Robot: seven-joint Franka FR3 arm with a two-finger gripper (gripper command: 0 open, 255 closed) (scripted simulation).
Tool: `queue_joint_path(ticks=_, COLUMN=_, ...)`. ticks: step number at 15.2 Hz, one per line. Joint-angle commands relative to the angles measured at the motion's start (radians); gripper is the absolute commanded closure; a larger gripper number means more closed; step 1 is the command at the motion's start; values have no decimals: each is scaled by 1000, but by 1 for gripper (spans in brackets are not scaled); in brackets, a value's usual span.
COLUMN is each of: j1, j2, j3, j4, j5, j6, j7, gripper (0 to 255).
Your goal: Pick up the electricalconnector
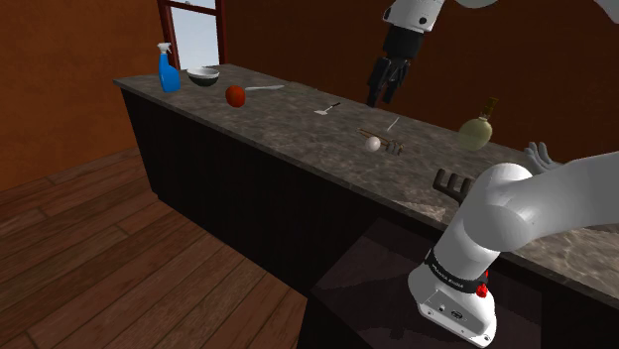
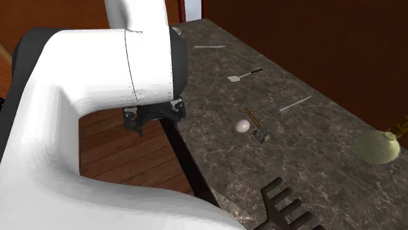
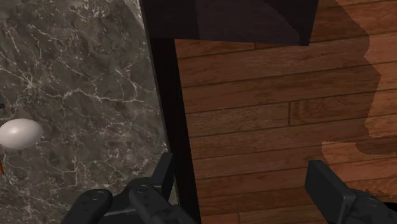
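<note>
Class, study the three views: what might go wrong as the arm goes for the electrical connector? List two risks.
1. The open gripper hangs above the edge of the counter, off the small grey piece, probably the connector; a straight descent would likely miss.
2. The egg lies close beside that piece; a finger could set it rolling.

a long stone counter point(image 1: 298, 124) runs from upper left to lower right. the black gripper point(image 1: 384, 99) hangs above it at the top middle. a blue spray bottle point(image 1: 169, 69), bowl point(image 1: 204, 75) and red apple point(image 1: 235, 95) sit at the upper left. a white egg point(image 1: 373, 144) lies in the middle.
</note>
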Motion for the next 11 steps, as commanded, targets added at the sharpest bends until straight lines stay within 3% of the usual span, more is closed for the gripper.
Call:
queue_joint_path(ticks=1, j1=0, j2=0, j3=0, j4=0, j5=0, j6=0, j7=0, gripper=0)
queue_joint_path(ticks=11, j1=-64, j2=130, j3=-200, j4=-63, j5=-111, j6=192, j7=-217, gripper=0)
